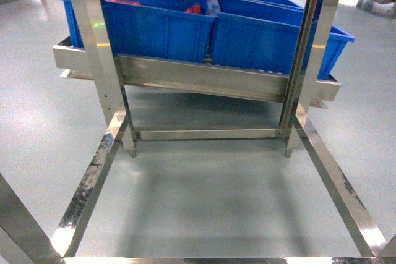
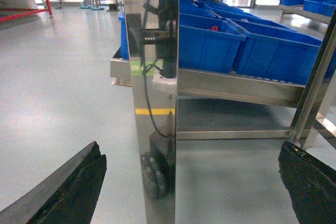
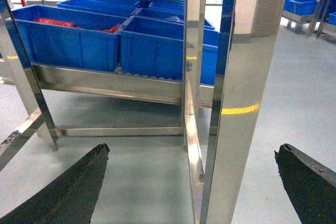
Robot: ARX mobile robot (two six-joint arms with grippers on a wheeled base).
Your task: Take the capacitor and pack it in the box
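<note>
No text, label, brand, number or sign can be read in any of the three views. The blue bins (image 1: 185,23) at twelve o'clock in the head view show plain walls (no stickers or print visible on them), and the steel rack post (image 2: 152,103) in the left wrist view carries only a yellow reflected stripe, not lettering.

Capacitor and box both unseen.
</note>
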